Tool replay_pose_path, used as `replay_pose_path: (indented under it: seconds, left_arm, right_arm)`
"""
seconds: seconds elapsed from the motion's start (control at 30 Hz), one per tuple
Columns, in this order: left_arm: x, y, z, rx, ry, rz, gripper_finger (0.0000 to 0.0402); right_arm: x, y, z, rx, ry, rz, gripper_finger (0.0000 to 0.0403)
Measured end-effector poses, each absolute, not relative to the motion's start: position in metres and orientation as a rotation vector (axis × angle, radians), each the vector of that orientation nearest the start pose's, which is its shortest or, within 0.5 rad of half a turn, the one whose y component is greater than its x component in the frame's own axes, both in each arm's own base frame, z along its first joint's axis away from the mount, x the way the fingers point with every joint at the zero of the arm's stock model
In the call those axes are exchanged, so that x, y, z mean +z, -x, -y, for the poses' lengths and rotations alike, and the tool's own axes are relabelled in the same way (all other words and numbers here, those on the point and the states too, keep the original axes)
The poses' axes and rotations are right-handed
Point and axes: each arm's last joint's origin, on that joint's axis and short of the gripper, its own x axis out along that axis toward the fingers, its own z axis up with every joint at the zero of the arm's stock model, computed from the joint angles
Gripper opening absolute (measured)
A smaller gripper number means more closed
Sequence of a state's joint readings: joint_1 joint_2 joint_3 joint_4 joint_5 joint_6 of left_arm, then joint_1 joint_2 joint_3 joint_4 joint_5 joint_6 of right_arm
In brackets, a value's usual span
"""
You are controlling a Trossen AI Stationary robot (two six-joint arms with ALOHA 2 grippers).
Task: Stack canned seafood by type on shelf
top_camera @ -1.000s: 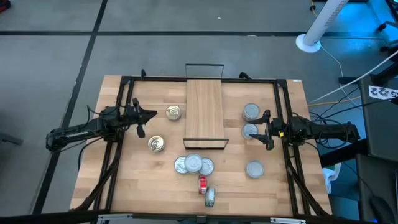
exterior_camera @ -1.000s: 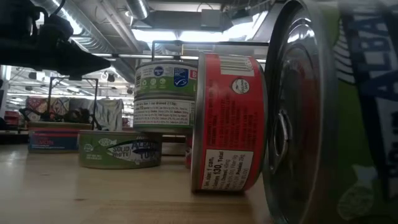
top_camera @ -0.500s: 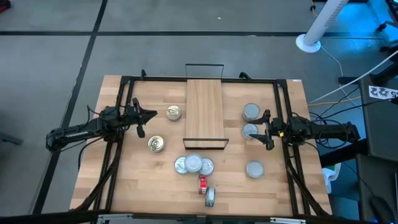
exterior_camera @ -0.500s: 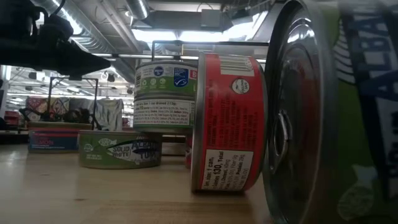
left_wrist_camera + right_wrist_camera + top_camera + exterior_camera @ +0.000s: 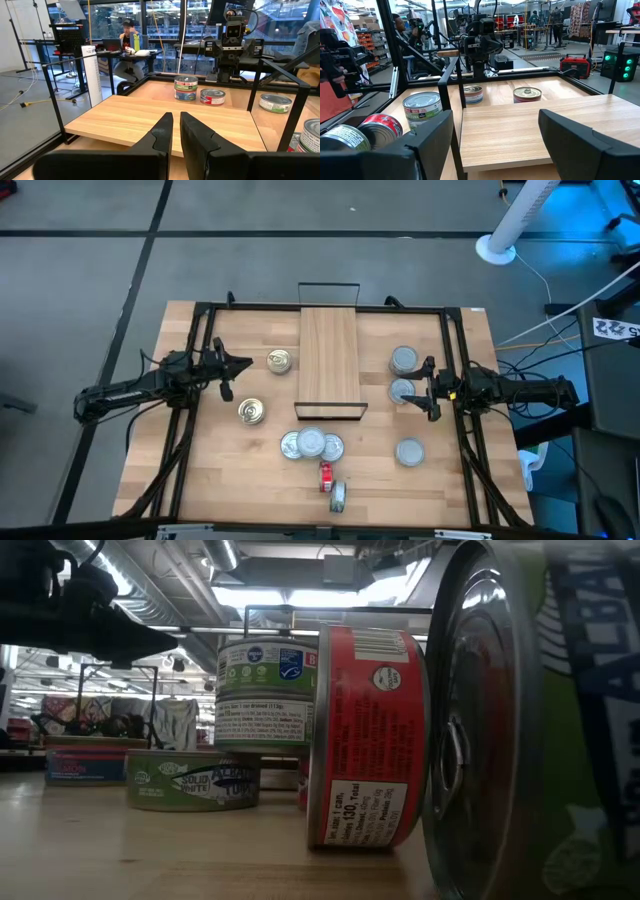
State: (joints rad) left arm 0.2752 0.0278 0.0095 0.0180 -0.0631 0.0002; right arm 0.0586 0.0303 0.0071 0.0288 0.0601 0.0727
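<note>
The shelf [image 5: 329, 365] is a light-wood board on black wire frames in the middle of the table. Round tins stand around it. Two gold-topped tins [image 5: 279, 361] [image 5: 251, 412] are to its left, and silver-topped ones [image 5: 404, 359] [image 5: 401, 391] [image 5: 409, 451] to its right. A cluster [image 5: 311, 443] sits near its near end. A red-labelled tin [image 5: 326, 473] [image 5: 365, 735] and a green one [image 5: 338, 496] stand on edge by the near edge. My left gripper [image 5: 248, 364] [image 5: 176, 131] hovers shut, left of the shelf. My right gripper [image 5: 430, 391] [image 5: 495, 125] hovers open on the right, beside a silver tin.
A black frame [image 5: 200, 308] runs around the tabletop, with posts at its corners. In the left wrist view, two tins form a stack [image 5: 186, 87] beyond the shelf. People sit at desks in the room behind [image 5: 129, 35]. Bare wood lies at the table's left near corner [image 5: 200, 470].
</note>
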Motion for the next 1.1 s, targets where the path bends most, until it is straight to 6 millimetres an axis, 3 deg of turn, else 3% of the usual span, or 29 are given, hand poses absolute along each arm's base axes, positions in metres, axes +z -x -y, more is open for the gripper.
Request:
replay_pose_path:
  seconds: [0.3,0.67,0.9,1.1]
  left_arm:
    - [0.166,-0.095,-0.029,0.339,0.009,0.002,0.0031]
    - [0.177,-0.094,-0.028,0.324,0.213,0.148,0.0031]
    - [0.190,-0.093,-0.024,0.241,0.366,0.303,0.0031]
    - [0.207,-0.100,-0.016,0.151,0.384,0.274,0.0031]
  right_arm:
    - [0.166,-0.099,-0.004,-0.001,-0.073,0.006,0.0293]
    - [0.166,-0.099,-0.004,-0.001,-0.073,0.006,0.0293]
    - [0.167,-0.099,-0.004,-0.002,-0.073,0.010,0.0293]
    - [0.168,-0.099,-0.004,-0.009,-0.074,0.022,0.0293]
